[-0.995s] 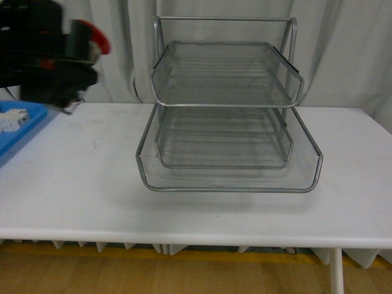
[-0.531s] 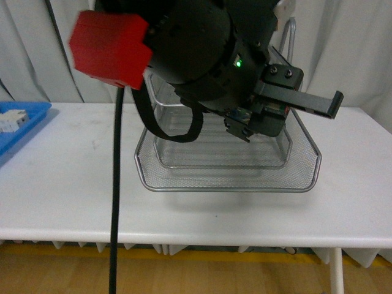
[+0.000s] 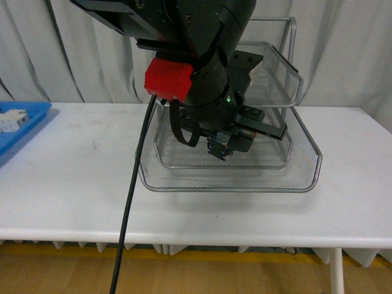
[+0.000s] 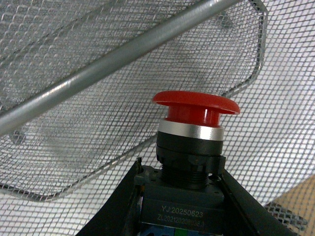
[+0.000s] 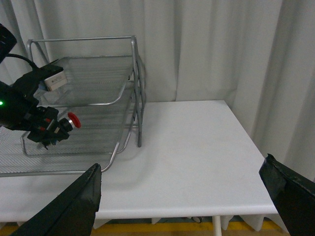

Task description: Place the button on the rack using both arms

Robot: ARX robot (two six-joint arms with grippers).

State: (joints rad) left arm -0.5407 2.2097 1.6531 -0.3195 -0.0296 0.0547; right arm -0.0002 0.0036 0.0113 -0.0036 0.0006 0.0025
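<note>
Red-capped button clamped in left claw, among rack tiers; right claw wide apart.

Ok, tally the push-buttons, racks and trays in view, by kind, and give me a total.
red push-button: 1
wire-mesh rack: 1
blue tray: 1
Total: 3

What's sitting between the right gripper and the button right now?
Right wrist view: only bare table and the rack's side frame; the button sits in the left gripper.
</note>
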